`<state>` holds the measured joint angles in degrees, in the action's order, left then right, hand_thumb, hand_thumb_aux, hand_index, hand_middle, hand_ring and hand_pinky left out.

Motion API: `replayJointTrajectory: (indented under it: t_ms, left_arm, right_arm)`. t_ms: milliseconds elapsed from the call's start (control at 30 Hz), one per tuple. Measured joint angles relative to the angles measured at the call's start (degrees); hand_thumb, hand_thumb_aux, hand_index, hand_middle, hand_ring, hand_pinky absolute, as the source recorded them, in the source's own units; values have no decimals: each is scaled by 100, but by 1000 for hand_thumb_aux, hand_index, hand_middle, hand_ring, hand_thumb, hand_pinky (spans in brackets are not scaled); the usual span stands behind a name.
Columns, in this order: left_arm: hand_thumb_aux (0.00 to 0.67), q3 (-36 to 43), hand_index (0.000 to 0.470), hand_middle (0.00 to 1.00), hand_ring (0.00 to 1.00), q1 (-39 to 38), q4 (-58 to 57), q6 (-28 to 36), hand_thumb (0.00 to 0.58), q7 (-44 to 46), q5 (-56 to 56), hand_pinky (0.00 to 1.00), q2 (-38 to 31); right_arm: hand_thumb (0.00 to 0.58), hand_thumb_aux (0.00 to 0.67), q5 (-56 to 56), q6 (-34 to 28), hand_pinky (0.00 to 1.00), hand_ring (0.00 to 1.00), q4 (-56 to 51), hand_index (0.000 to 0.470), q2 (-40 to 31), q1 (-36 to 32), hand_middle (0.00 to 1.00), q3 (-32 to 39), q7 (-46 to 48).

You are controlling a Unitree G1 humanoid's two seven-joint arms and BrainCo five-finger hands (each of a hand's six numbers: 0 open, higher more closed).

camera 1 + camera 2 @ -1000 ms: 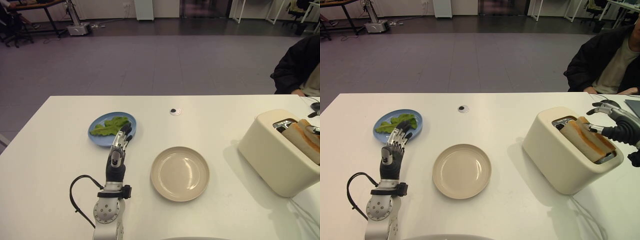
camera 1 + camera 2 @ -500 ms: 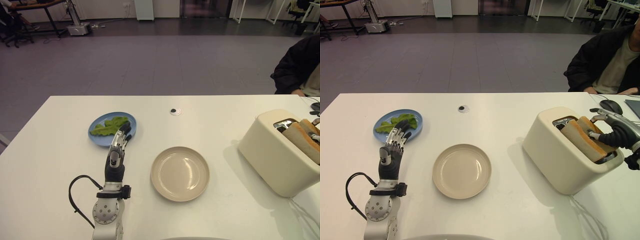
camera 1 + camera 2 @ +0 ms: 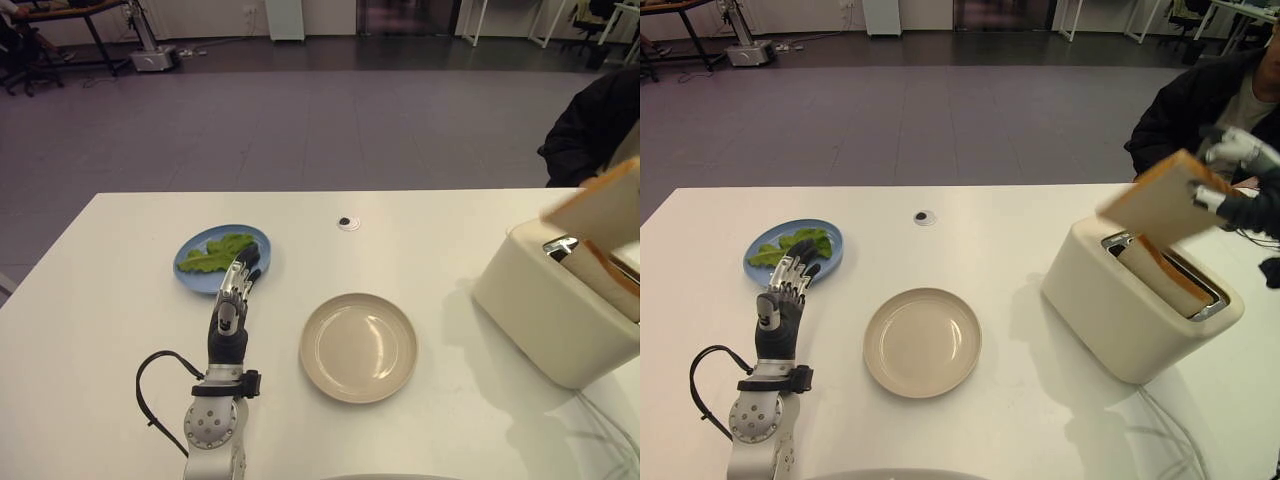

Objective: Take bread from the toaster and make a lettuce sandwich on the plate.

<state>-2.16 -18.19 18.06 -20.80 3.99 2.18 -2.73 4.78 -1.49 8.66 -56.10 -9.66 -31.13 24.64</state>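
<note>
We saw the right robot hand [image 3: 1243,192] grasping a flat tan bread slice [image 3: 1160,200] above the rounded cream toaster [image 3: 1120,310], long axis tilted, low end toward the round beige plate [image 3: 922,342]. A second slice [image 3: 1162,272] stood in the slot. The left robot hand [image 3: 783,292] hung open above the surface [image 3: 1020,230] beside the lettuce [image 3: 795,243].

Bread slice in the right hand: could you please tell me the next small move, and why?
Probably carry the bread slice left to the beige plate: the right hand holds it clear above the toaster, and the plate is bare.
</note>
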Motion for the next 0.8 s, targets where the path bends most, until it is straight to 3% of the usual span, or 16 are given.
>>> replayJointTrajectory:
  t_ms: [333, 433, 600, 700, 800]
  left_arm:
    - [0, 91, 0, 0, 0, -4, 0, -11, 0, -59, -49, 0, 71]
    - [0, 122, 0, 0, 0, 5, -3, -43, 0, -68, -54, 0, 77]
    - [0, 128, 0, 0, 0, 28, -16, -58, 0, -71, -55, 0, 69]
    - [0, 147, 0, 0, 0, 62, -32, -65, 0, -68, -55, 0, 65]
    - [0, 160, 0, 0, 0, 60, -31, -66, 0, -69, -56, 0, 71]
  right_arm:
    - [580, 670, 609, -581, 0, 0, 247, 470, 285, -482, 0, -10, -23]
    - [580, 670, 1660, -1358, 0, 0, 1253, 470, 741, -764, 0, 273, -81]
    - [580, 670, 3163, -2710, 0, 0, 2589, 470, 1724, -963, 0, 1332, -567]
    - [580, 670, 3364, -3359, 0, 0, 2881, 470, 2411, -491, 0, 2549, -762]
    - [580, 670, 3150, -3564, 0, 0, 2867, 470, 2743, 77, 0, 3584, -761]
